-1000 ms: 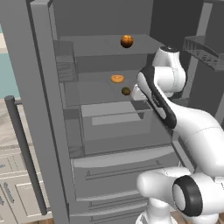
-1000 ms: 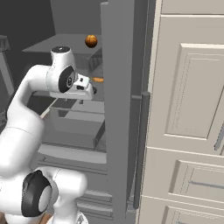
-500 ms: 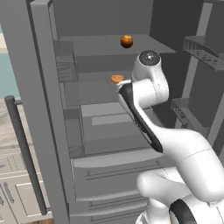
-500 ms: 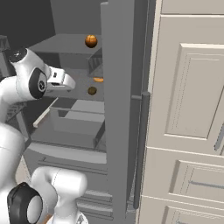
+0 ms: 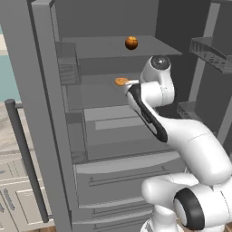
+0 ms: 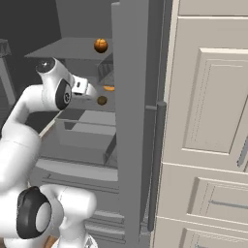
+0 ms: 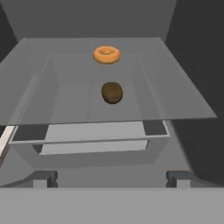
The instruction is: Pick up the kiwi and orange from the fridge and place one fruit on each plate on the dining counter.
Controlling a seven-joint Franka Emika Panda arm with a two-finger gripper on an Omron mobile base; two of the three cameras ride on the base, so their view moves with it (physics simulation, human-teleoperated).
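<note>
The kiwi (image 7: 112,92), a small olive-brown oval, lies on the glass middle shelf of the open fridge (image 5: 45,113), straight ahead of my gripper (image 7: 112,178). The gripper is open, its two tips wide apart with nothing between them, a short way in front of the kiwi. From the right base the kiwi (image 6: 101,100) shows just past my hand (image 6: 80,87). The orange (image 5: 131,42) rests on the shelf above, also seen from the right base as the orange (image 6: 100,45). In the left base view my arm hides the kiwi. The plates and dining counter are out of view.
A flat orange ring-shaped piece (image 7: 106,54) lies behind the kiwi on the same shelf. A grey drawer (image 7: 92,144) sits under the glass shelf. The fridge door with its dark bar handle (image 6: 155,164) stands beside white cabinets (image 6: 208,121). Door racks (image 5: 210,52) are on the right.
My arm has shifted slightly in front of the fridge opening, and the hand now faces the middle shelf. The jaws are still wide open.
</note>
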